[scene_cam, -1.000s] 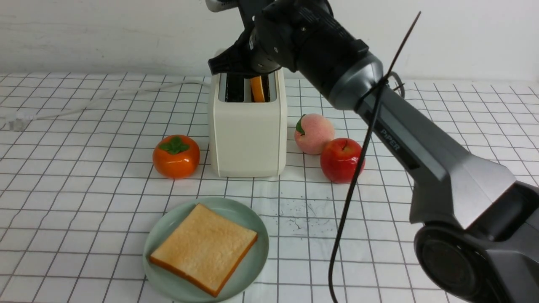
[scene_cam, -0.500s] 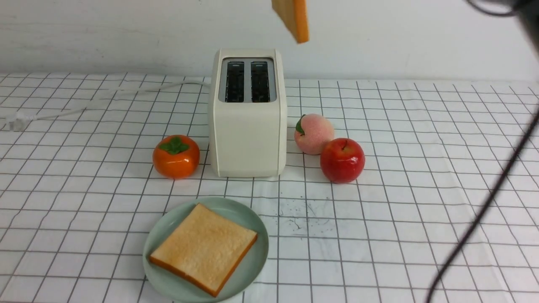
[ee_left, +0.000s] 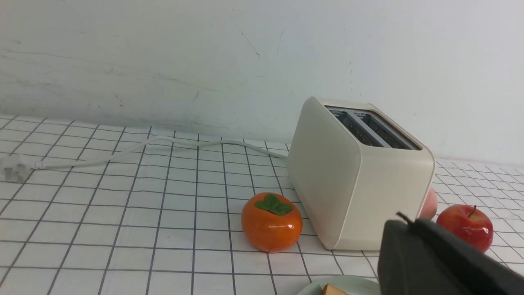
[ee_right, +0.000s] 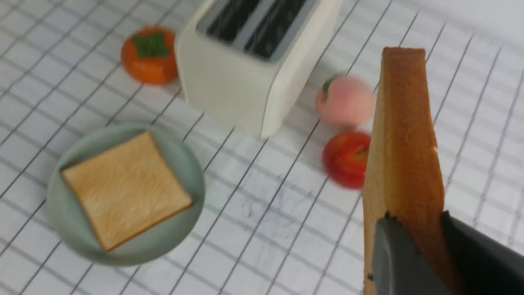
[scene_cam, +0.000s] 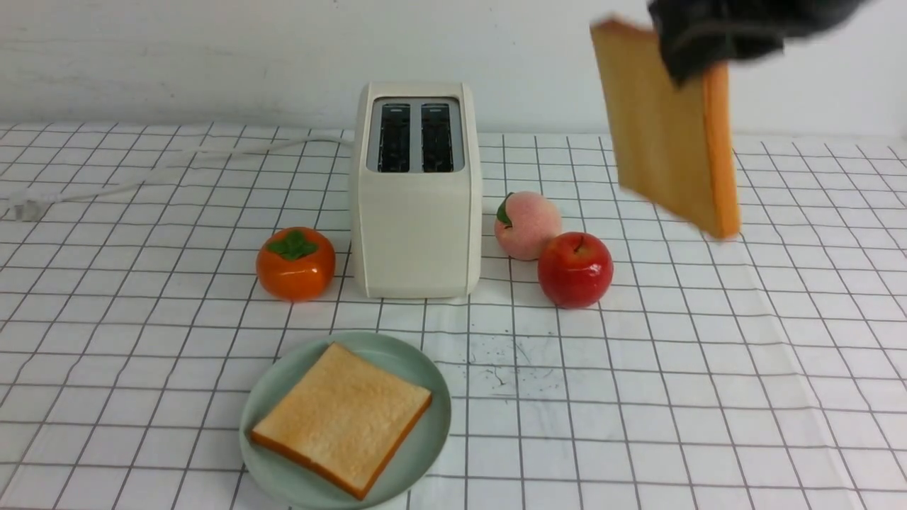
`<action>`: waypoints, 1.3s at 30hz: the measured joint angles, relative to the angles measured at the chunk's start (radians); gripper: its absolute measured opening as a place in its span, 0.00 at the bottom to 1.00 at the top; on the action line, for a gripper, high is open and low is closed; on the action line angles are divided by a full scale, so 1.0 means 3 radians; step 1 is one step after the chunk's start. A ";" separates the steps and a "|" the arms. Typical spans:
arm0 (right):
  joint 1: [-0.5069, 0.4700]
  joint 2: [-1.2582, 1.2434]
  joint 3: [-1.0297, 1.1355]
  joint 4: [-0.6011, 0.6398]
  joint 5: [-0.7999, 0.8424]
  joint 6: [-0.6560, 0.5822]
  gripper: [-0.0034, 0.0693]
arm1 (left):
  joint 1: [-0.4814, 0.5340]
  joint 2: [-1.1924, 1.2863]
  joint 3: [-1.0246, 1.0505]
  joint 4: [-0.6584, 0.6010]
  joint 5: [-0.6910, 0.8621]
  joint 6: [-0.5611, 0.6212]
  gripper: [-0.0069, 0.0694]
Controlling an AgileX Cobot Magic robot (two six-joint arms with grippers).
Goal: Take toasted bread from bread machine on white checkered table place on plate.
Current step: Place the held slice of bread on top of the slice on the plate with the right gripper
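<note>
My right gripper [scene_cam: 716, 39] is shut on one slice of toasted bread [scene_cam: 666, 134], which hangs on edge in the air to the right of the bread machine [scene_cam: 418, 227]. In the right wrist view the fingers [ee_right: 393, 254] clamp both faces of the slice [ee_right: 405, 143]. Both slots of the bread machine [ee_right: 237, 86] are empty. A second slice [scene_cam: 344, 418] lies flat on the plate [scene_cam: 425, 460] in front of the machine on the white checkered table [scene_cam: 708, 368]. My left gripper [ee_left: 407, 223] is shut and empty, well above the table, out of the front view.
An orange persimmon [scene_cam: 296, 263] sits left of the bread machine. A peach [scene_cam: 528, 225] and a red apple [scene_cam: 575, 269] sit on its right, below the hanging slice. The white cord [scene_cam: 177, 159] runs left to a plug [scene_cam: 21, 205]. A wall stands behind.
My right arm pulled the slice up out of the machine's right slot, then carried it right and lower. The arm no longer covers the machine. The slice on the plate has not moved.
</note>
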 joint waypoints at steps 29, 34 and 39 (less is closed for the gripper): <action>-0.0042 0.1407 0.1763 0.5561 -0.1029 -0.3987 0.20 | 0.0000 0.0000 0.0000 0.0000 0.0040 0.0000 0.08; -0.0042 0.1567 0.1763 0.5564 -0.0975 -0.4024 0.20 | 0.0000 0.0000 0.0000 0.0000 0.0040 0.0000 0.08; -0.0042 0.1602 0.1763 0.5564 -0.0982 -0.4146 0.20 | 0.0000 0.0000 0.0000 0.0000 0.0044 0.0000 0.08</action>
